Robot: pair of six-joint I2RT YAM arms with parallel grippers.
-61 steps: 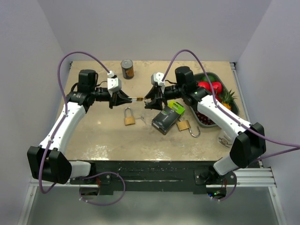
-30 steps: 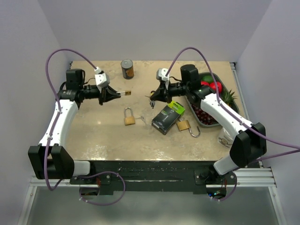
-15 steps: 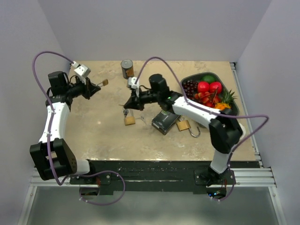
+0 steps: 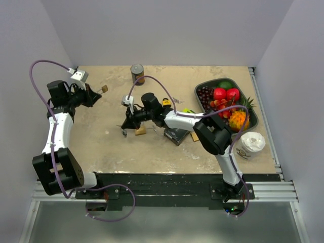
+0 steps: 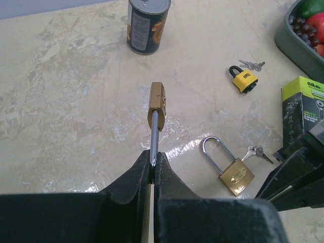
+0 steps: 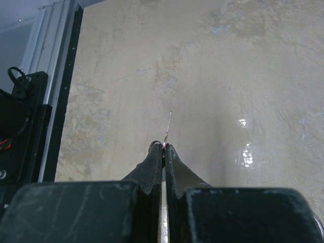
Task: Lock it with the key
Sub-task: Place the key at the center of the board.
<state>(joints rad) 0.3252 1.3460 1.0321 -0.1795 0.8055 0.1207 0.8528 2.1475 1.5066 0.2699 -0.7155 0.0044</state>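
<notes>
The left gripper (image 5: pixel 153 161) is clamped on the shackle of a small brass padlock (image 5: pixel 157 104), holding it in the air above the beige marbled table (image 5: pixel 71 116), over the far left part in the top view. The right gripper (image 6: pixel 163 150) is pinched tight on a thin silver key (image 6: pixel 168 124), low over the table and near a second brass padlock (image 5: pixel 231 169) that lies flat. Key and held padlock are well apart

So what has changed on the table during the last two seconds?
The tools drew apart. The left tool, shut on the held padlock by its shackle, swung toward the far left. The right tool, shut on the key, swept left across the table. The can and fruit tray stayed.
</notes>
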